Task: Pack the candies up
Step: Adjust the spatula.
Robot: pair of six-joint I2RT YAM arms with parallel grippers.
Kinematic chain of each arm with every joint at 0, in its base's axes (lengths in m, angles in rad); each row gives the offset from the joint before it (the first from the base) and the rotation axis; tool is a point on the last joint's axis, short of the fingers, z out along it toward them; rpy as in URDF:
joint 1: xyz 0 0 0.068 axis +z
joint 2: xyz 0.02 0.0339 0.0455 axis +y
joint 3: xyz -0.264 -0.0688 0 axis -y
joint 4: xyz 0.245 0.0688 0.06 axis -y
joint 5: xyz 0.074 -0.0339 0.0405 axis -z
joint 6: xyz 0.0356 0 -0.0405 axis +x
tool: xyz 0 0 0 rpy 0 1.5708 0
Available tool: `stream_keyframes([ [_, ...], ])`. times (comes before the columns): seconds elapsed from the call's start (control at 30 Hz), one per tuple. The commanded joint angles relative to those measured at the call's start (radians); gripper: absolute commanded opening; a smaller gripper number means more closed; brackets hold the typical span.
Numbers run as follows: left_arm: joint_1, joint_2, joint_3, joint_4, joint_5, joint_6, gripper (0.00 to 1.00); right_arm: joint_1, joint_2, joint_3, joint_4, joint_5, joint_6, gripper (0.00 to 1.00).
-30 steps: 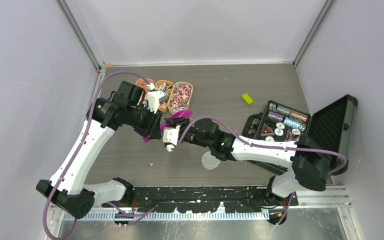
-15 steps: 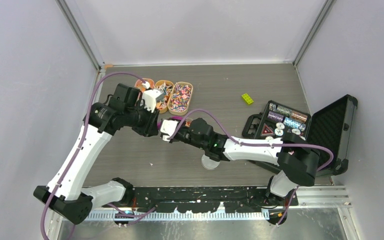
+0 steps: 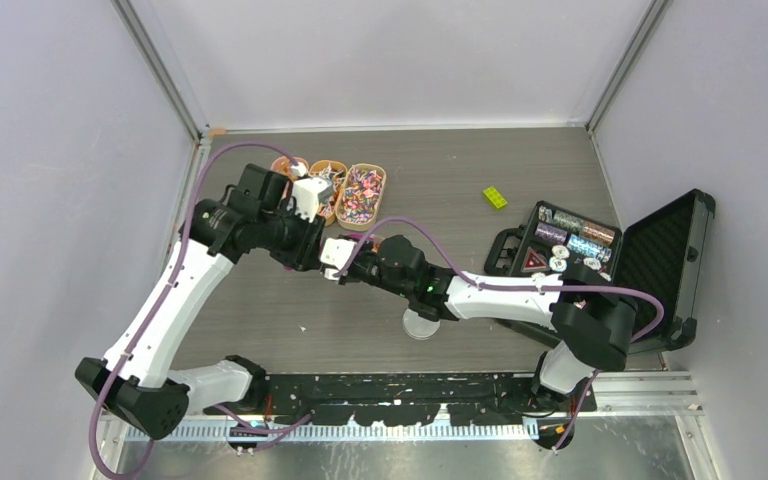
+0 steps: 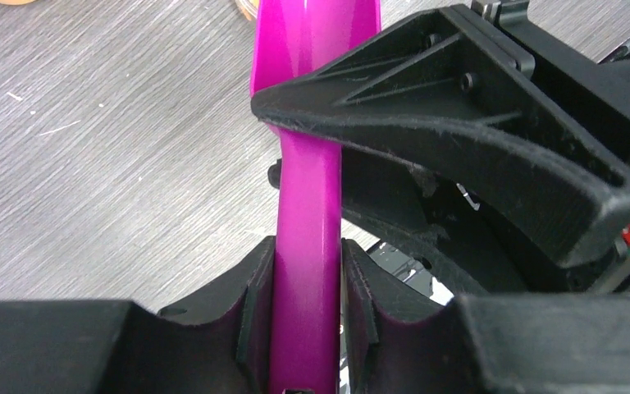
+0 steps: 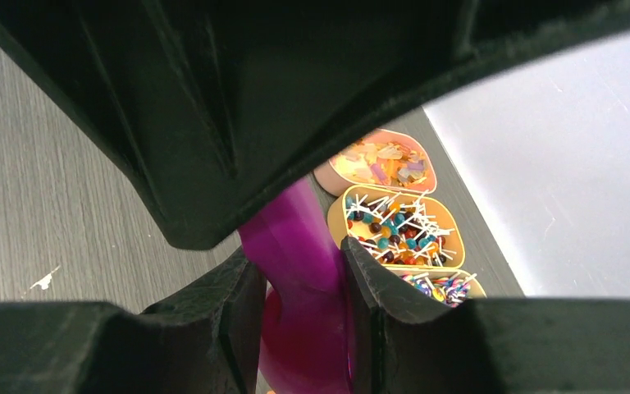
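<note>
Left side of the bench (image 3: 260, 310): the left arm reaches up and inward from its base. Its left claw (image 4: 305, 283) is clamped on the narrow handle of a magenta scoop (image 4: 308, 197). Both inner pads press the handle, which runs straight up between them.

Just behind that meeting point, near the back-left of the bench, we count three tan trays (image 3: 329, 190) side by side. The candies (image 3: 361, 190) lie in them. From the right wrist view, the first tray holds orange and pale pieces, the middle one small coloured balls among white sticks, and the last a mixed bright lot. None lies in the scoop as far as we can see, though its bowl is mostly hidden.

Centre: the right claw (image 5: 299, 287) is closed on the same handle, from the opposite side, fingers tight against the magenta. The two claws sit nose to nose, touching or nearly so.

Under the right forearm, a small clear round dish (image 3: 421, 323) rests on the bench.

Further right, well apart: a yellow-green brick (image 3: 494, 198). At the right edge, an open black case (image 3: 660, 250) holds round chips.
</note>
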Motion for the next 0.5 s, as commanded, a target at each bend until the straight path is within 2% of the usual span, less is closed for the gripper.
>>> stream_keyframes([
  [0.0,-0.019,0.023,0.007,0.099,0.146,-0.035,0.34,0.019,-0.005,0.071,0.135,-0.047,0.022,0.00],
  [0.13,-0.019,0.007,0.000,0.103,0.147,-0.028,0.28,0.018,0.000,0.077,0.149,-0.032,0.065,0.00],
  [0.23,-0.019,-0.008,-0.007,0.109,0.115,-0.022,0.05,0.019,-0.001,0.070,0.161,-0.023,0.075,0.00],
  [0.27,-0.019,-0.014,-0.009,0.111,0.100,-0.020,0.00,0.019,0.000,0.068,0.163,-0.018,0.077,0.00],
  [0.33,-0.019,-0.020,-0.008,0.111,0.076,-0.015,0.00,0.018,-0.002,0.063,0.175,0.007,0.086,0.01],
  [0.37,-0.019,-0.023,-0.005,0.108,0.059,-0.014,0.00,0.019,-0.003,0.059,0.176,0.027,0.095,0.05],
  [0.4,-0.019,-0.023,-0.001,0.105,0.037,-0.014,0.00,0.018,-0.013,0.053,0.171,0.034,0.100,0.14],
  [0.47,-0.017,-0.027,0.005,0.105,-0.009,-0.009,0.00,0.019,-0.042,0.033,0.155,0.045,0.116,0.37],
])
